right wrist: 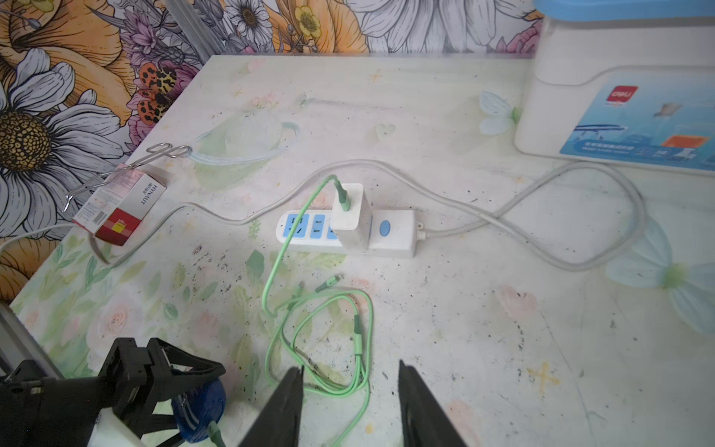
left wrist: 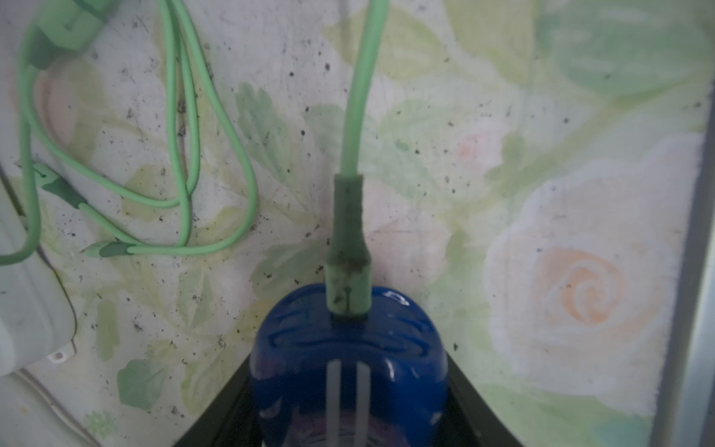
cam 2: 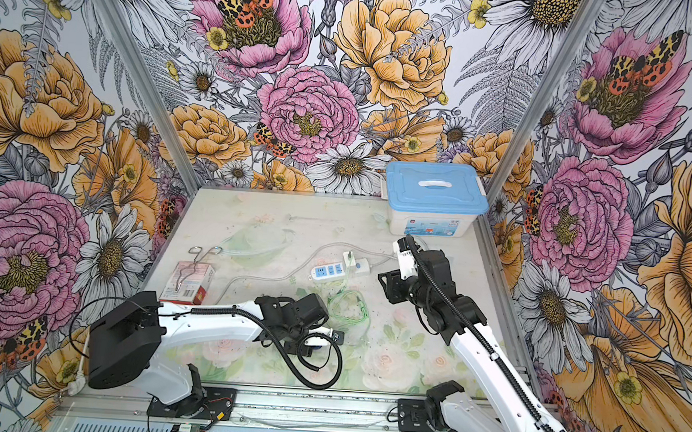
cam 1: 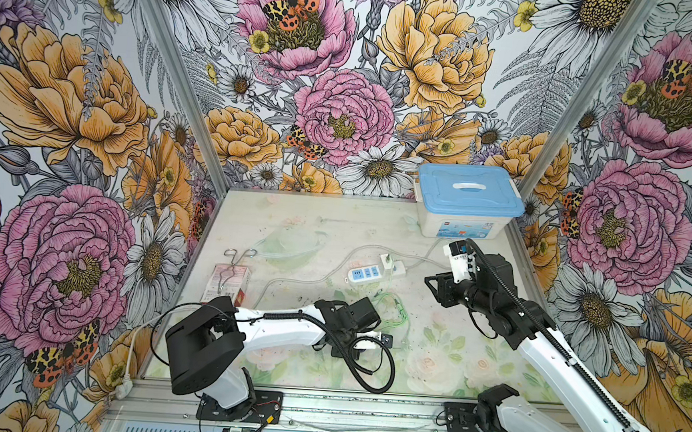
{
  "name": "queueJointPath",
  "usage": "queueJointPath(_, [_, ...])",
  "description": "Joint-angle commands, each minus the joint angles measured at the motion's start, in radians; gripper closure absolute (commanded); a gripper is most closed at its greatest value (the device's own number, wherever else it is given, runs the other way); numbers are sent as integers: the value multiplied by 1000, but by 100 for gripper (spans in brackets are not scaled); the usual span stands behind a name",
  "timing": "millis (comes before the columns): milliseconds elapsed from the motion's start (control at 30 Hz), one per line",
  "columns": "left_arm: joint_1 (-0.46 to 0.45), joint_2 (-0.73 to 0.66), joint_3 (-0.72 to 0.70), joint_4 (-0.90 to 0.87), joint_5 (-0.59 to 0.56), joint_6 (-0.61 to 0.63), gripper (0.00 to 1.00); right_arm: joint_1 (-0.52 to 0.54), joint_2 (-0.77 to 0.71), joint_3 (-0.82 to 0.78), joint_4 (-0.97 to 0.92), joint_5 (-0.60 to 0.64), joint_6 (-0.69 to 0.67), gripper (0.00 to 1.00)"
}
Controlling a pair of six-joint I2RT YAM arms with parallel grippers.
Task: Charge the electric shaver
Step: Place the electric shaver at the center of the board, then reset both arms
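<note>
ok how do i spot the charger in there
Find the blue-lidded box at the far corner of the table. In front of it lies a white power strip. The charger is the white cube standing on it, green cable plugged in.

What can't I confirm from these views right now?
The electric shaver: body cut off by the left wrist view's edge; mostly hidden under the left gripper in both top views.
The green plug: seating depth unclear, blurred in the left wrist view.
The power strip switch: on or off, too small anywhere.
</note>
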Motion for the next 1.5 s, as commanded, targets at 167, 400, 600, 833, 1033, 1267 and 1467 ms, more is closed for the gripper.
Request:
queueJointPath(167, [19,115,121,-121,17,-37,83,-65,-46,-58,70,94,58,56])
queueJointPath(400, [17,177,143,-151,-4,-36,61,-96,-63,-86,122,111,87,61])
queueJointPath(600, [22,208,165,-164,-30,-43,42,-106,-53,-88,142,111,93,60])
queueJointPath(833, [22,206,165,-163,-53,-44,1,-109,-47,-87,152,115,100,58])
queueJointPath(1033, [43,125,165,-162,-42,-57,1,-111,-44,-88,150,123,104,57])
queueJointPath(1267, [199,-237,93,-38,69,-162,1,-113,-4,-112,159,239,93,51])
queueJointPath(1467, [419,-574,-143,389,-41,-428,1,-114,34,-153,246,515,52,0])
